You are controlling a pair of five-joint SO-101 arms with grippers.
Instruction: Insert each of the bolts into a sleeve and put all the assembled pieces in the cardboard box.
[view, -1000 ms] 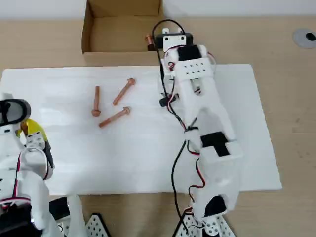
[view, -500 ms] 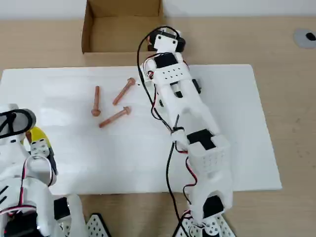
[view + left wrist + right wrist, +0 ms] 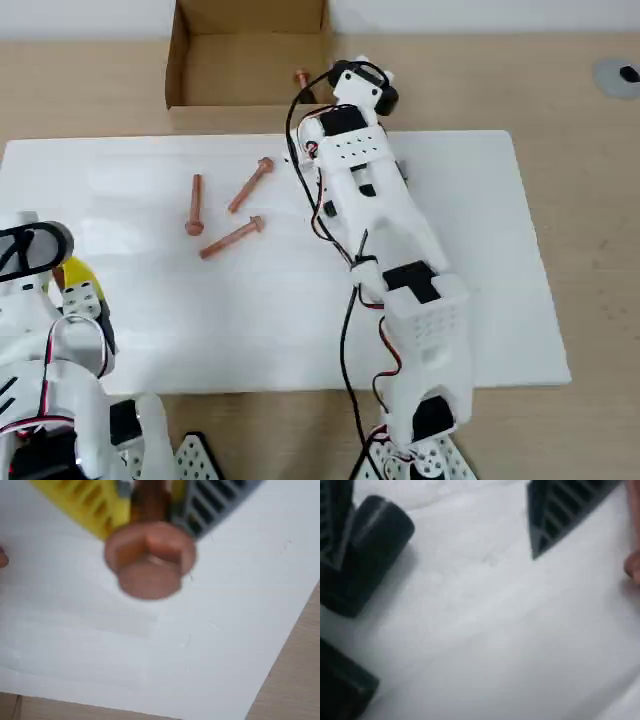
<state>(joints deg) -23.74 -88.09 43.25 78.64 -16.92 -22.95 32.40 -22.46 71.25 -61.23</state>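
Copper bolt clamped in left pincer near mat edge | right pincer apart, sleeve beside

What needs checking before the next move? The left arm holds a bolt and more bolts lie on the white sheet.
1. Left gripper grip on the copper-coloured hex-head bolt: ok, clamped.
2. Right gripper free: ok, open over the white sheet.
3. Sleeve at hand: ok, a black cylinder, likely a sleeve, lies right by the right gripper.
4. Three loose bolts sleeved: not ok, all bare on the sheet.
5. Brown cardboard box: a copper piece lies by its right wall; sleeve fitted: cannot tell.
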